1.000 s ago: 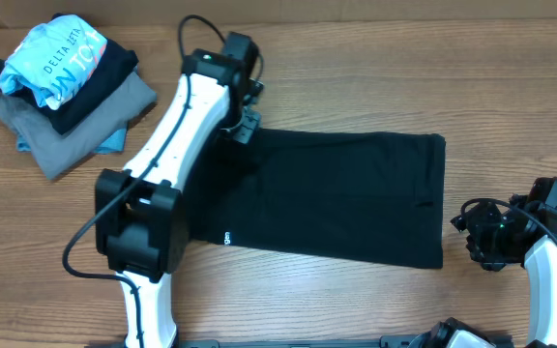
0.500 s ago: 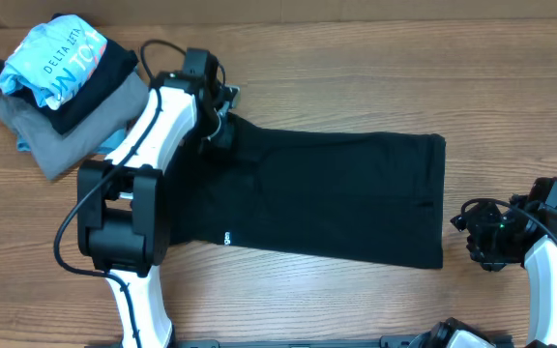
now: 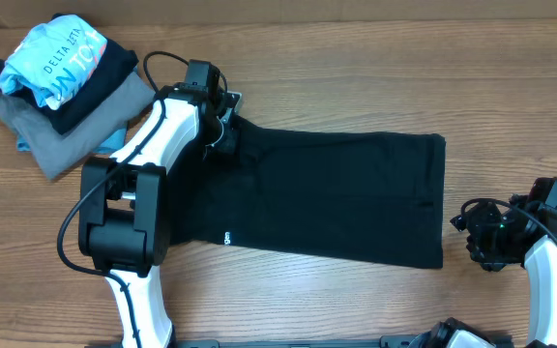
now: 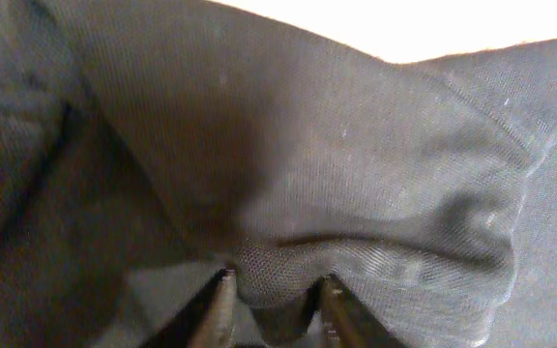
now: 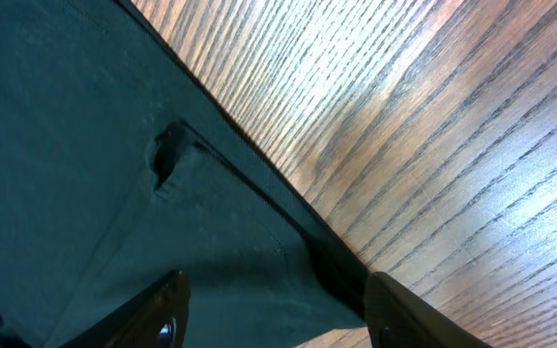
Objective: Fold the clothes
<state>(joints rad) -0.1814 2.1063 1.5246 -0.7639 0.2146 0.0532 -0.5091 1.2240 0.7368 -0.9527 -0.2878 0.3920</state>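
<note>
Left fingers (image 4: 211,311) pinching soft, limp black garment (image 3: 337,198) at 10 o'clock corner; right fingers (image 5: 162,311) released, near 4 o'clock corner.

I see the large plain black soft-fabric garment (image 3: 337,198) spread flat across mid-frame, its upper-left corner bunched.
</note>
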